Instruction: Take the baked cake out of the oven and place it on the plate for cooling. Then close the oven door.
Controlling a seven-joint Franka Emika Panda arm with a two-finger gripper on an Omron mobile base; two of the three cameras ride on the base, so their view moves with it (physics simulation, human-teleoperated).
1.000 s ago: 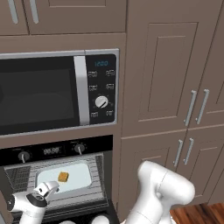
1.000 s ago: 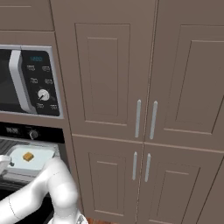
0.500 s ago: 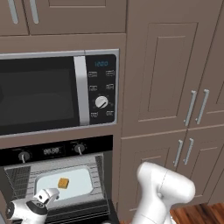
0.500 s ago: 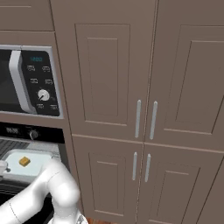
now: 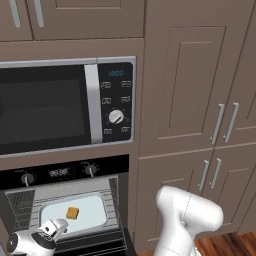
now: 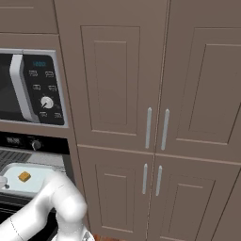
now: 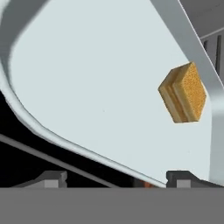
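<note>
The oven [image 5: 55, 172] stands open, its grey racked inside showing under the black control strip. A small golden-brown square cake [image 5: 72, 212] [image 6: 24, 176] [image 7: 183, 92] lies on a pale baking tray [image 5: 92, 210] [image 7: 87, 78] on the rack. My gripper [image 5: 55, 229] [image 7: 118, 179] is low in front of the tray's near rim, short of the cake. Its fingertips [image 7: 52, 178] stand wide apart, open, with nothing clamped; the tray's rim runs between them. The oven door partly shows below the rack; the plate is out of view.
A silver-trimmed microwave [image 5: 60, 107] [image 6: 33, 89] sits directly above the oven. Tall brown cabinet doors [image 5: 200, 100] [image 6: 155, 117] with silver bar handles fill the wall to the right. The oven's side rack rails [image 5: 20, 207] flank the tray.
The hand has sunk slightly lower in front of the tray, and the cake and tray have slid out along with it in the left base view.
</note>
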